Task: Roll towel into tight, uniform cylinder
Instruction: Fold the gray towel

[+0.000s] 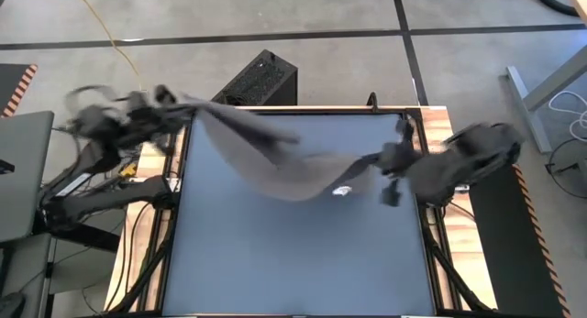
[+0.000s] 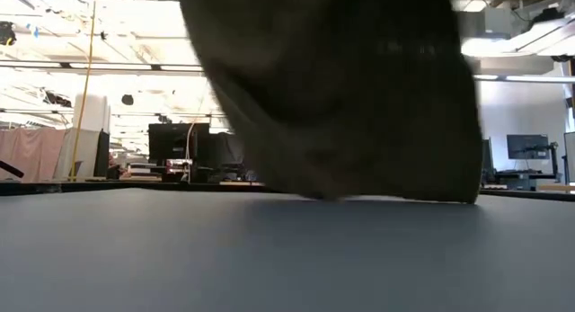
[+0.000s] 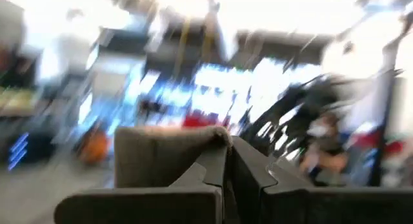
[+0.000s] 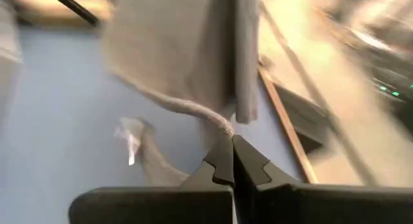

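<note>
The taupe towel [image 1: 275,158] hangs stretched between my two grippers above the blue-grey table [image 1: 293,263]. Its sagging middle reaches down to the tabletop in the low view [image 2: 359,123]. A small white tag [image 1: 342,191] shows near its right end, and also in the right wrist view [image 4: 131,143]. My left gripper [image 1: 179,103] is shut on the towel at the table's far left corner. My right gripper [image 1: 390,162] is shut on the towel near the table's right edge. My left gripper pinches an edge of the towel [image 3: 216,137] between its two shut fingers, at the towel's far left end. The cloth runs away from the fingers, lifted off the table. My right gripper pinches a bunched corner of the towel [image 4: 222,127] between its two shut fingers, close to the white tag. The cloth trails away from the fingers toward the table's left, lifted there.
A black box [image 1: 261,80] stands on the floor behind the table's far edge. Cables and the arm bases lie along the table's left side [image 1: 138,185] and right side [image 1: 449,171]. The near half of the table is bare.
</note>
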Controlling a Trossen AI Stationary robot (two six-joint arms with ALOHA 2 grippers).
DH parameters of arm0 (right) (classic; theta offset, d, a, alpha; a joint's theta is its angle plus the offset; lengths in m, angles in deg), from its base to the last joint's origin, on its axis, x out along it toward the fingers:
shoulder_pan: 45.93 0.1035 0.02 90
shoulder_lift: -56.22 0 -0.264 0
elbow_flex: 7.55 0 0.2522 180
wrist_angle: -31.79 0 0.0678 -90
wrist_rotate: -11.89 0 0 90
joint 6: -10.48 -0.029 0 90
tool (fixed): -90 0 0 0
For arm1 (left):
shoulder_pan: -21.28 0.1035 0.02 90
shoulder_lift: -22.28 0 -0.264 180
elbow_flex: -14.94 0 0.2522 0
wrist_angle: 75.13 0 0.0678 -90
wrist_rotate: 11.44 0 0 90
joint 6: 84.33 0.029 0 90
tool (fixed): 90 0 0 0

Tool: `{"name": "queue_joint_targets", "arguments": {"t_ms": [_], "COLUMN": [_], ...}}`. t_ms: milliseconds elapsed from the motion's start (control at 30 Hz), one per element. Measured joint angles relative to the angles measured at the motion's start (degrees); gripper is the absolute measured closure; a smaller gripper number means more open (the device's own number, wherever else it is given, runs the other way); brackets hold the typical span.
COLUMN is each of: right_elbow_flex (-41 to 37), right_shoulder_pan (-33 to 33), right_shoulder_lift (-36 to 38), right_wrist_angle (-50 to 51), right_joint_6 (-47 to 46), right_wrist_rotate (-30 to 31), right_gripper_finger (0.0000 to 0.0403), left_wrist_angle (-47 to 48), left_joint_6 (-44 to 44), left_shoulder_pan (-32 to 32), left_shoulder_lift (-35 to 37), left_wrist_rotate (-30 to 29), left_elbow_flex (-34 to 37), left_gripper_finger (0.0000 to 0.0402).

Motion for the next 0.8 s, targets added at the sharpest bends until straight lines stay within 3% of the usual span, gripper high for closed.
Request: {"name": "queue_joint_targets", "arguments": {"t_ms": [200,300,533,700,800], "right_elbow_flex": [5.64,6.1,4.68,-3.16,-11.15], "right_shoulder_pan": [0.47,0.47,-1.83,-10.05,-17.82], "right_shoulder_lift": [5.38,6.54,5.55,4.54,4.62], "right_wrist_angle": [-13.04,-15.59,-9.12,-2.95,-3.18], "right_joint_6": [14.43,17.69,15.75,13.47,12.22], "right_wrist_rotate": [-22.12,-27.33,-25.31,-17.8,-17.07], "right_gripper_finger": [0.039,0.039,0.039,0.039,0.039], "left_wrist_angle": [-15.08,-19.34,-18.6,-6.83,-3.99], "left_joint_6": [-3.69,-5.12,0.53,9.46,14.16], "left_shoulder_pan": [-2.14,-2.43,-2.45,-2.45,-2.45], "left_shoulder_lift": [4.49,4.51,3.63,2.3,0.64], "left_wrist_rotate": [7.55,8.68,6.46,-7.23,-15.77], "left_elbow_flex": [-0.02,0.0,0.04,1.4,4.6], "left_gripper_finger": [0.0401,0.0401,0.0401,0.0401,0.0402]}}
